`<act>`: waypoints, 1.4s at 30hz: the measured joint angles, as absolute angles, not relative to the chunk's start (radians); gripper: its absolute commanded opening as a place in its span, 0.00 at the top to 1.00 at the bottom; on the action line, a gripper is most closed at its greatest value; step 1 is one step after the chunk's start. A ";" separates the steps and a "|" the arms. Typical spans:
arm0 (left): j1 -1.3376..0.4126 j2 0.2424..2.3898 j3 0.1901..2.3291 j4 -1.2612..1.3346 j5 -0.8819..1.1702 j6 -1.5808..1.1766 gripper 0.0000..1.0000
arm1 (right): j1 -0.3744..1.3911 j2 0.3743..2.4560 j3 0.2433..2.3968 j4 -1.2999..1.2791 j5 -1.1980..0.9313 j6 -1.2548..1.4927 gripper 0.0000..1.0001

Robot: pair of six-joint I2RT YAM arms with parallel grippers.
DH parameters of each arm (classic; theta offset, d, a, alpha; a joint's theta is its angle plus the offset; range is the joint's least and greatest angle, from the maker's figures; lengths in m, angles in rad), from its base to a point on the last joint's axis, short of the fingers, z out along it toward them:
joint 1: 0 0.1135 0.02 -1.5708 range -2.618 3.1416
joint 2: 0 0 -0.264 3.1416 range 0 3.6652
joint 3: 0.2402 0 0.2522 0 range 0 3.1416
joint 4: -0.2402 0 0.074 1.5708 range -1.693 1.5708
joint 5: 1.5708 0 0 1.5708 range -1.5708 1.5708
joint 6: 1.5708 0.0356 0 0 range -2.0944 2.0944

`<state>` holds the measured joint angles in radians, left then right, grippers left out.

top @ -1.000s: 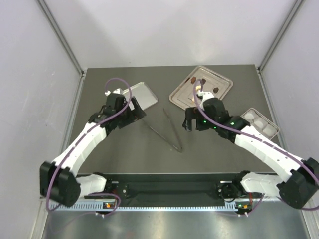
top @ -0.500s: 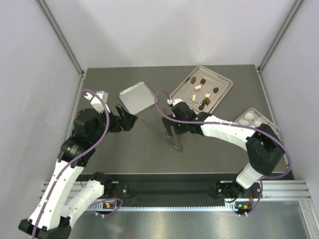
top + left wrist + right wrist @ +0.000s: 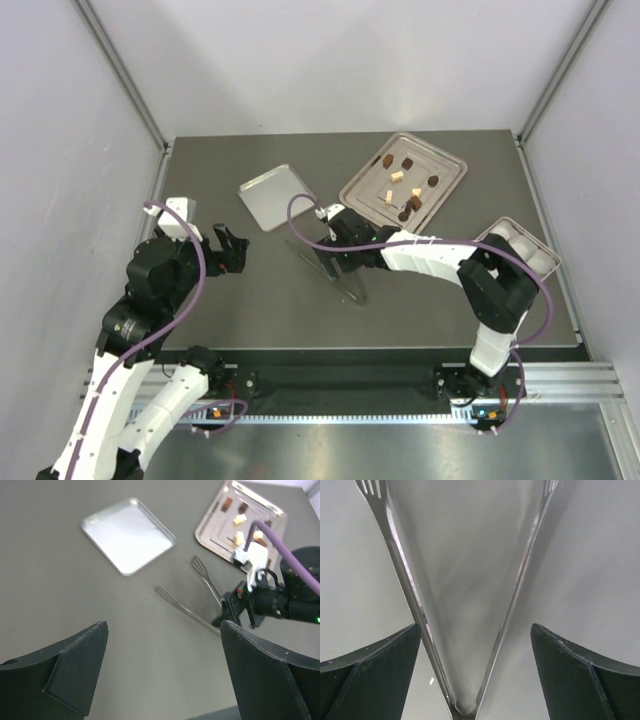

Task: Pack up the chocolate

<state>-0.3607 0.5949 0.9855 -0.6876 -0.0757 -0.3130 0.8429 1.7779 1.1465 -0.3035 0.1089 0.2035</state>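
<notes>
Having swung left from beside the tray (image 3: 448,168), the right fingers (image 3: 370,680) are now hovering spread on either side of the tongs (image 3: 405,570) lying on the bench (image 3: 260,300), while the left fingers (image 3: 65,680), drawn back leftward, are hanging spread and empty and the chocolate (image 3: 398,177) is sitting in that tray.

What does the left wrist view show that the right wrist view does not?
Only the left wrist view: the empty tray, the chocolate on the second tray, and the right gripper poised at the tongs. Only the right wrist view: the tongs' forked tips up close, both blades running between its open fingers. Both: the tongs, lying spread on the grey table.
</notes>
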 measured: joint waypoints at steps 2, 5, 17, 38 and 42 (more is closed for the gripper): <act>-0.361 0.576 0.986 -0.690 -0.099 -0.305 0.01 | 0.850 1.783 1.147 -0.299 0.113 0.192 0.09; -0.361 0.570 0.986 -0.690 -0.124 -0.294 0.01 | 0.863 1.797 1.151 -0.291 0.112 0.183 0.10; -0.361 0.570 0.984 -0.693 -0.159 -0.285 0.01 | 0.899 1.880 1.186 -0.290 0.129 0.167 0.11; -0.361 0.587 0.984 -0.705 -0.142 -0.290 0.01 | 0.834 1.802 1.218 -0.319 0.101 0.189 0.39; -0.361 0.601 0.984 -0.704 -0.132 -0.294 0.01 | 0.793 1.795 1.190 -0.300 0.081 0.195 0.44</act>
<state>-0.3607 0.6010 0.9840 -0.7040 -0.1322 -0.2943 0.7933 1.7950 1.1896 -0.3004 0.0811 0.1947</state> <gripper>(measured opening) 0.991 0.572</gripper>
